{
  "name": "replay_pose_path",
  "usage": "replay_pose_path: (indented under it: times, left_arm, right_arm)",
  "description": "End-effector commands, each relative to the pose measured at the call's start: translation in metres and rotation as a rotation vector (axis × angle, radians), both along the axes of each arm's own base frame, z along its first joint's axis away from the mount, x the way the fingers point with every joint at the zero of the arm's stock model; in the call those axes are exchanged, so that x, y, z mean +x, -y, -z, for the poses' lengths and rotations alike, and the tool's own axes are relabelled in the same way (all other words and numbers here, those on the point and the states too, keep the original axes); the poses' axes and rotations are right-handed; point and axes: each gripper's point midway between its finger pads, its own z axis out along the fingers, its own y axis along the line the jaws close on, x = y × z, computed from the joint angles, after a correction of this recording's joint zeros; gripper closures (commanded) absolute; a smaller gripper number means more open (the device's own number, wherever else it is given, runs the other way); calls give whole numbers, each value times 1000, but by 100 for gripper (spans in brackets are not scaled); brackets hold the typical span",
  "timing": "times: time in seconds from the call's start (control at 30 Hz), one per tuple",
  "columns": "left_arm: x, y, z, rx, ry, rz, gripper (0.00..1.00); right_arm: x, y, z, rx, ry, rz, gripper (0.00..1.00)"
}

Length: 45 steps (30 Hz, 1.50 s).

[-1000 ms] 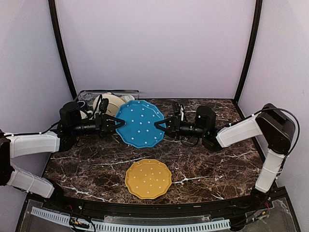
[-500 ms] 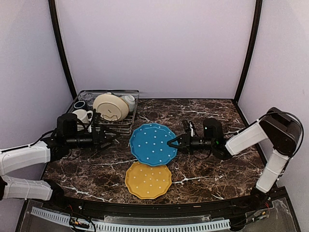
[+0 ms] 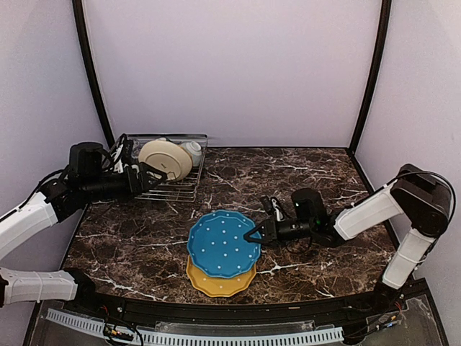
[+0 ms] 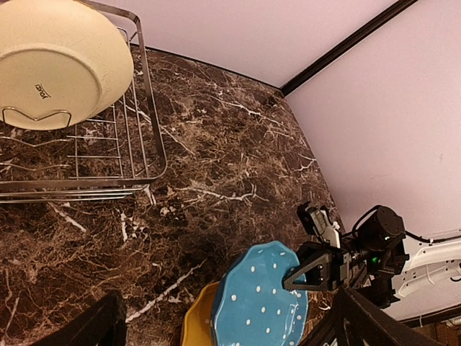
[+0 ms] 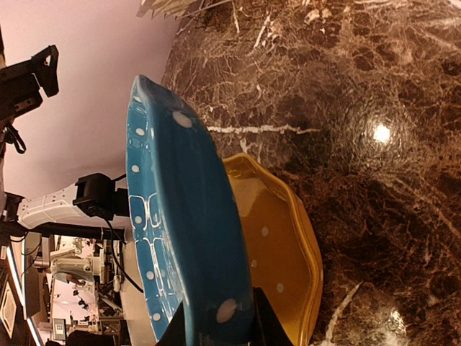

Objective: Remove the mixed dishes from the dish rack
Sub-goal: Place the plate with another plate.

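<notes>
My right gripper (image 3: 251, 236) is shut on the right rim of the blue dotted plate (image 3: 222, 244). It holds the plate tilted just over the yellow plate (image 3: 216, 285) near the table's front. In the right wrist view the blue plate (image 5: 180, 216) stands edge-on between my fingers (image 5: 263, 324), with the yellow plate (image 5: 288, 252) below it. My left gripper (image 3: 155, 175) is open and empty at the front of the wire dish rack (image 3: 180, 191). A cream plate (image 3: 166, 160) stands in the rack, with a white dish (image 3: 191, 149) behind it. The left wrist view shows the cream plate (image 4: 54, 65) and the rack (image 4: 148, 108).
The rack stands in the back left corner against the wall. Dark poles (image 3: 94, 79) rise at both back corners. The left arm covers the rack's left part. Bare marble table (image 3: 288, 173) lies at the middle and right.
The left gripper opened, let go of the blue plate and drew back left to the rack. The right gripper carried the plate forward and down over the yellow plate.
</notes>
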Motion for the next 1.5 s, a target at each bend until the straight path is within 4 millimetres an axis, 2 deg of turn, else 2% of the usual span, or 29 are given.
replay_pose_path:
  times: [0.0,0.23,0.57,0.8,1.07,1.47]
  left_arm:
    - [6,-1,13,29,-44,-18,1]
    - [0,0,28,20,-80,-7,1]
    - [-5,-7,26,41,-59,-19,1]
    - [-5,-5,27,37,-65,-11,1]
    - [-6,-6,32,41,-81,-17,1]
    - [-4,-3,32,29,-95,-12,1]
  right_arm:
    - [3,-20,-39,96,120,11,100]
    - [-3,-25,-21,42,110,11,100]
    - [-17,-35,-7,-41,129,-60,100]
    - [-21,-29,2,-90,126,-58,100]
    - [-34,-32,15,-131,100,-78,99]
    - [-31,-24,21,-239,110,-24,75]
